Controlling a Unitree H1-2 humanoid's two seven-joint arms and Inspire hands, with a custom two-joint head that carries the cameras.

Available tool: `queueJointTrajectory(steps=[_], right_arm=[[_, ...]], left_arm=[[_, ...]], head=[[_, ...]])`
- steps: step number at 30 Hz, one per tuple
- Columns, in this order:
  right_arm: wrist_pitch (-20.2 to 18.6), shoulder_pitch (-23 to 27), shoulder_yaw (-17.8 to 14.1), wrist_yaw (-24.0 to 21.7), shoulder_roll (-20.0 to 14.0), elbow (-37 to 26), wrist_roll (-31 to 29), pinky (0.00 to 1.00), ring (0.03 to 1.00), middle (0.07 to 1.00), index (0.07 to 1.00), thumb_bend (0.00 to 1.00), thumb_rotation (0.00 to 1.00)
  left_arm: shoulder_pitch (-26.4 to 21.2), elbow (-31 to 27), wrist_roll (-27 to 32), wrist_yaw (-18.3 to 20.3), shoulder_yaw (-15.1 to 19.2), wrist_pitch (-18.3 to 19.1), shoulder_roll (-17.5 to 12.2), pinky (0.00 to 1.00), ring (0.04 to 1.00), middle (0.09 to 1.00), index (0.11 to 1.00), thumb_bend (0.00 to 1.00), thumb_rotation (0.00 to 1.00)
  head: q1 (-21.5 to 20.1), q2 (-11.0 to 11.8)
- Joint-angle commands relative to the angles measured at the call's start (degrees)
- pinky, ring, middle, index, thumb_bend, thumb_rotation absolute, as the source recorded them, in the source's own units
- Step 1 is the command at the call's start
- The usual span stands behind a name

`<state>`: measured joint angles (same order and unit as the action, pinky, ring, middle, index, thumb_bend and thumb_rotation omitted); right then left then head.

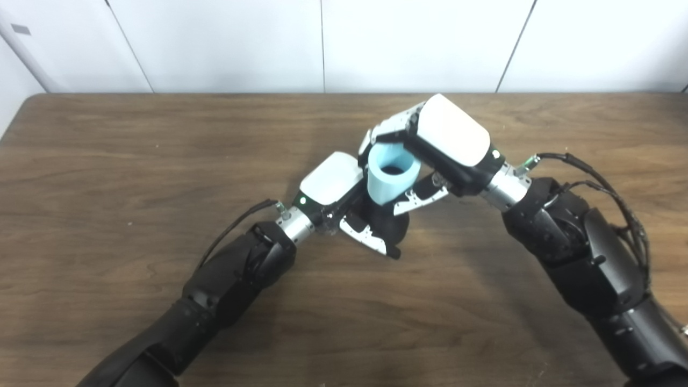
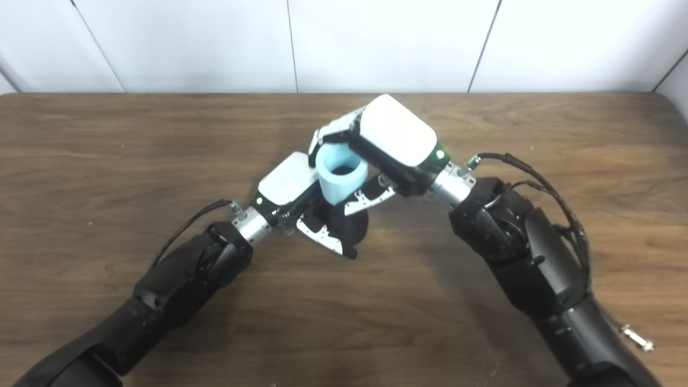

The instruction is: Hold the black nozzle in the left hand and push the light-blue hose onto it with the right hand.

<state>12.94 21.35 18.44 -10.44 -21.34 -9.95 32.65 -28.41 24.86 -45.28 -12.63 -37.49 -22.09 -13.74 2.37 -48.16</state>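
A short light-blue hose (image 1: 391, 174) stands upright at the table's middle, its open end facing up. My right hand (image 1: 438, 142) is shut on it from the far right, fingers around its upper rim and thumb low on its near side. Under the hose sits the black nozzle (image 1: 388, 223), mostly hidden, with the hose's lower end meeting its top. My left hand (image 1: 344, 201) is shut on the nozzle from the left, its thumb across the nozzle's front.
The wooden table (image 1: 134, 172) fills the view, its far edge along a white panelled wall (image 1: 322, 43). Black cables (image 1: 607, 193) loop from my right forearm and another (image 1: 231, 228) from my left wrist.
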Motion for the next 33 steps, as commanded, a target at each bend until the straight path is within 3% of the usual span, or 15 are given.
queueJointTrajectory(steps=[1, 2, 5, 8, 9, 11, 18, 24, 25, 28, 30, 33], right_arm=[[-6.58, -2.12, -0.56, -5.49, -1.36, 1.13, 0.29, 0.26, 0.349, 0.406, 0.51, 0.53, 0.0], [-8.01, -2.28, -0.74, -5.97, -0.97, 0.87, -0.36, 0.27, 0.357, 0.41, 0.511, 0.53, 0.0], [-10.41, -2.45, -0.96, -6.68, -0.39, 0.43, -1.12, 0.29, 0.379, 0.415, 0.512, 0.53, 0.0], [-11.0, -2.52, -1.0, -6.54, -0.22, 0.38, -1.19, 0.32, 0.395, 0.422, 0.512, 0.53, 0.0], [-11.26, -2.55, -0.94, -6.71, -0.29, 0.27, -1.16, 0.32, 0.397, 0.421, 0.512, 0.53, 0.0], [-11.42, -2.62, -0.83, -6.88, -0.39, 0.18, -1.29, 0.32, 0.396, 0.415, 0.513, 0.53, 0.0], [-10.41, -2.67, -0.3, -7.04, -1.05, -0.15, -0.81, 0.37, 0.405, 0.411, 0.513, 0.53, 0.0], [-6.0, -2.09, -0.42, -6.4, -1.75, 0.02, -3.45, 0.3, 0.41, 0.447, 0.527, 0.53, 0.0], [-5.26, -1.72, -0.4, -6.79, -2.1, -0.16, -4.28, 0.35, 0.468, 0.553, 0.645, 0.72, 0.11], [-6.72, -0.47, -0.7, -8.86, -2.74, -2.23, -6.22, 0.55, 0.749, 0.859, 0.91, 0.91, 0.27], [-8.71, 0.05, -1.39, -9.89, -2.69, -3.58, -7.41, 0.63, 0.849, 0.958, 0.977, 0.94, 0.3], [-10.24, 0.72, -2.68, -10.51, -2.56, -4.8, -8.26, 0.69, 0.931, 0.997, 0.999, 0.94, 0.33]], left_arm=[[4.59, 2.55, -2.07, 5.82, -1.9, 1.47, -2.21, 0.28, 0.387, 0.397, 0.503, 0.52, 0.0], [4.62, 2.51, -2.03, 5.89, -1.89, 1.53, -2.22, 0.28, 0.391, 0.442, 0.492, 0.52, 0.0], [4.61, 2.14, -1.91, 6.4, -1.91, 1.65, -2.38, 0.28, 0.397, 0.399, 0.502, 0.52, 0.0], [4.56, 1.93, -1.65, 6.74, -1.83, 1.74, -2.41, 0.28, 0.397, 0.465, 0.485, 0.53, 0.0], [4.54, 1.93, -1.59, 6.77, -1.81, 1.78, -2.38, 0.28, 0.399, 0.422, 0.495, 0.52, 0.0], [4.5, 2.05, -1.49, 6.59, -1.76, 1.63, -2.31, 0.28, 0.395, 0.42, 0.495, 0.52, 0.0], [4.28, 2.39, -1.72, 6.35, -2.02, 1.53, -2.25, 0.27, 0.387, 0.393, 0.503, 0.52, 0.0], [4.32, 2.72, -2.04, 5.98, -2.11, 1.7, -2.11, 0.28, 0.384, 0.394, 0.504, 0.52, 0.0], [4.3, 2.8, -2.01, 6.03, -2.12, 1.75, -2.09, 0.28, 0.388, 0.394, 0.505, 0.52, 0.0], [4.12, 3.64, -2.07, 5.66, -2.22, 1.53, -1.99, 0.29, 0.399, 0.395, 0.506, 0.52, 0.0], [4.1, 3.93, -2.0, 5.4, -2.2, 1.29, -1.93, 0.28, 0.394, 0.393, 0.505, 0.52, 0.0], [4.1, 4.15, -2.1, 4.98, -2.18, 0.96, -1.9, 0.27, 0.381, 0.466, 0.485, 0.53, 0.0]], head=[[0.06, -0.02], [0.06, -0.02], [0.04, -0.23], [-0.06, -0.21], [-0.07, -0.24], [-0.07, -0.26], [-0.01, -0.17], [0.09, 0.58], [0.09, 0.58], [0.06, 0.89], [0.04, 1.05], [0.05, 1.29]])
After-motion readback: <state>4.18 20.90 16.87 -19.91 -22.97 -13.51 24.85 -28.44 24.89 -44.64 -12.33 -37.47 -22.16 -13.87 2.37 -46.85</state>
